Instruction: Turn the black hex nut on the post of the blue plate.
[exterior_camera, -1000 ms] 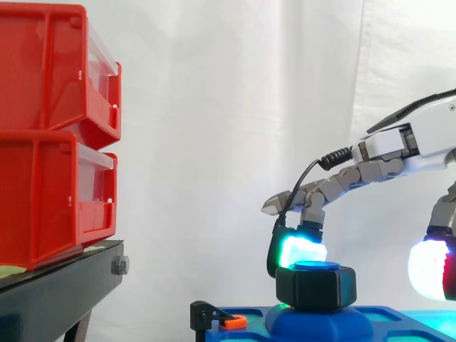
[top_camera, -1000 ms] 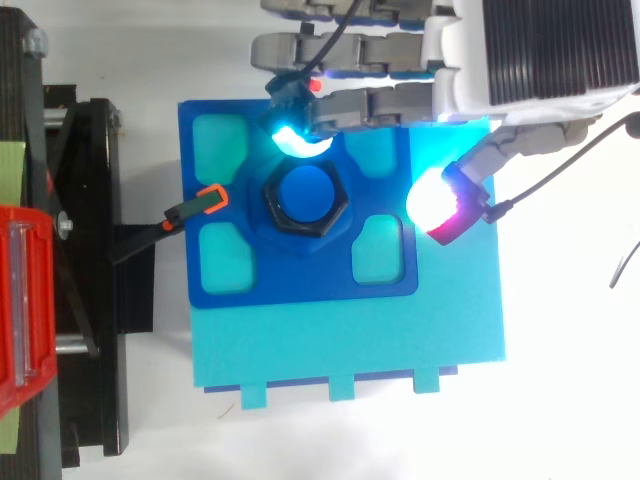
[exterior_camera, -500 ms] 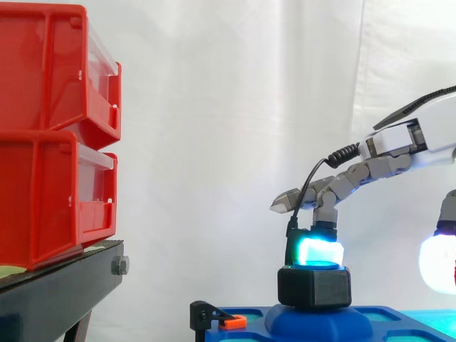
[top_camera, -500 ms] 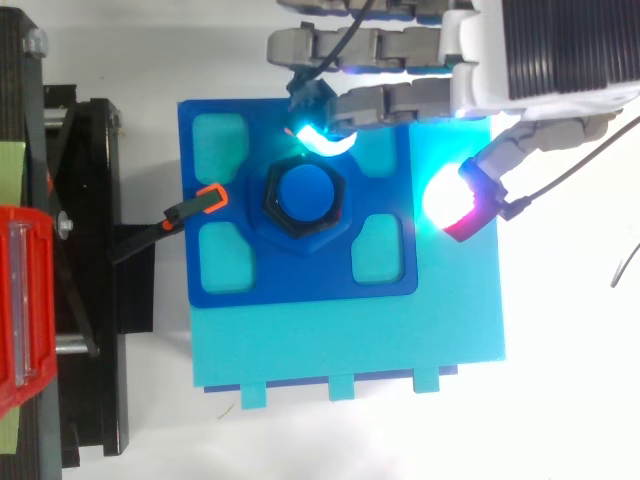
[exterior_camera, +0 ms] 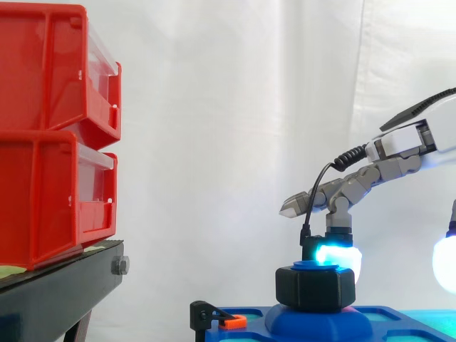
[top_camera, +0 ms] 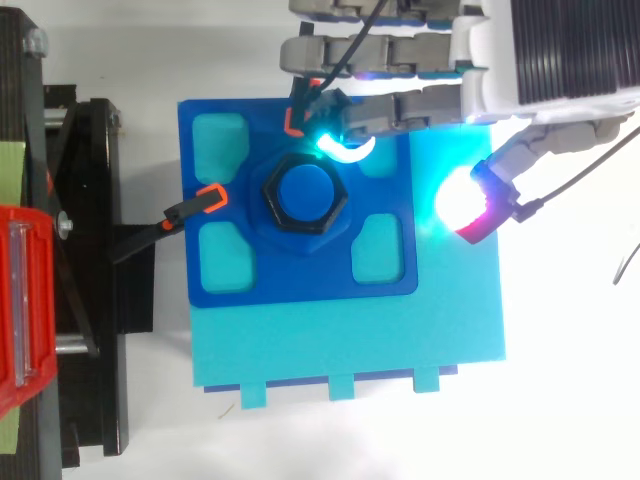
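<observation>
At the middle of the blue plate (top_camera: 300, 275), threaded on the blue post (top_camera: 305, 192): the black hex nut (top_camera: 272, 196). Sits upright and level, low on the post, ringing its round top, which stands just proud of the nut in the side view. Under the plate: a lighter turquoise base (top_camera: 350, 340), flat, reaching out past the plate's right and near edges.

Above and behind the plate: the hand (top_camera: 560, 50). Enters from the right edge in the side view and from the upper right corner in the top view. Its fingers (exterior_camera: 356, 187): stretched nearly straight toward the left, side by side, curled round nothing and gripping nothing. Bent down at the end of one: a cyan pad (top_camera: 345, 150), set at the nut's far right corner, touching it or just beside it; cannot tell which. Off to the nut's right, well apart from it, over the turquoise base: the thumb pad (top_camera: 465, 200), glowing white and red.

On the plate's left edge: an orange-tipped black clamp (top_camera: 205, 200). Further left: a black stand (exterior_camera: 57, 292) bearing two stacked red bins (exterior_camera: 50, 135). Behind everything: a white curtain (exterior_camera: 228, 107).
</observation>
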